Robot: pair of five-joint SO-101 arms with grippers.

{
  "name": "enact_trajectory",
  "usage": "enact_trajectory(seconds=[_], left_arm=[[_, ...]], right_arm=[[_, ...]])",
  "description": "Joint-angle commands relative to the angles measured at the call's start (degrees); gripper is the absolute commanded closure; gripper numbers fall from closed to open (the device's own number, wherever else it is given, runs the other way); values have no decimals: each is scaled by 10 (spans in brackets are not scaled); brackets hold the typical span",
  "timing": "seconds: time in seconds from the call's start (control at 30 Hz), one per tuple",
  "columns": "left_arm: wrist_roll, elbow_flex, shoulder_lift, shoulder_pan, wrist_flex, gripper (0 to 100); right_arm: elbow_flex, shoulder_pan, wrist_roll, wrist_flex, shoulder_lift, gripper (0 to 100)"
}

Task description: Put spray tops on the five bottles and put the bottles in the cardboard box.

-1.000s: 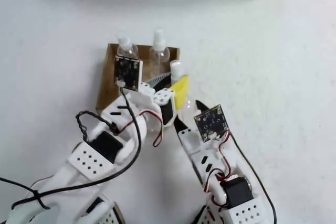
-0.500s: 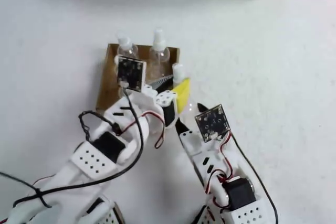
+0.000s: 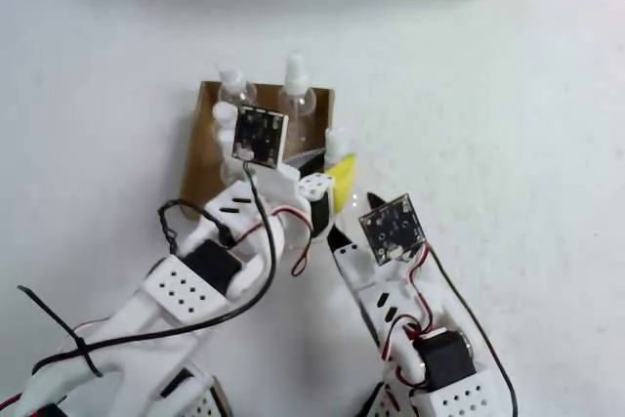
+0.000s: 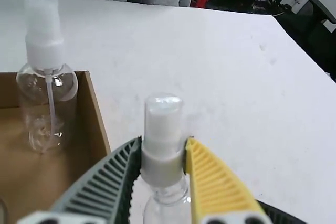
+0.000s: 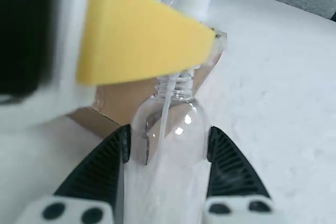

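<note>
Beside the cardboard box's (image 3: 200, 158) right wall stands a clear bottle (image 5: 167, 129). My right gripper (image 5: 167, 148) is shut on its body, black fingers (image 5: 224, 156) on either side. From above, my left gripper (image 4: 163, 156) is shut on the white spray top (image 4: 163, 124) at the bottle's neck, between its grey and yellow fingers (image 4: 210, 182). In the high view the left gripper (image 3: 327, 158) holds the top (image 3: 337, 142) just above the right gripper (image 3: 352, 210). The yellow finger (image 5: 136, 40) hides part of the neck in the right wrist view.
Inside the box stand capped bottles at the back left (image 3: 232, 90) and back right (image 3: 296, 95), and a third spray top (image 3: 225, 114) shows behind the left wrist. The box wall (image 4: 97, 108) is close to the held bottle. White table (image 3: 488, 95) extends to the right.
The left wrist has swung to the right with the spray top still in its grip, and the top sits slightly lower. The right arm has barely moved.
</note>
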Motion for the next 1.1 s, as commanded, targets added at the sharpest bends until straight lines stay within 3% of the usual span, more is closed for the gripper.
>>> enact_trajectory(seconds=[0.0,0.13,0.8,1.07], left_arm=[[-47,-18,2,28,-9,869],[-37,-7,2,31,-2,769],[-41,-6,-5,28,3,765],[-42,12,-164,33,108,767]], right_arm=[[-31,0,7,0,-7,983],[-31,0,7,0,-7,983],[-14,143,-66,-93,-5,983],[17,184,-85,-163,-4,983]])
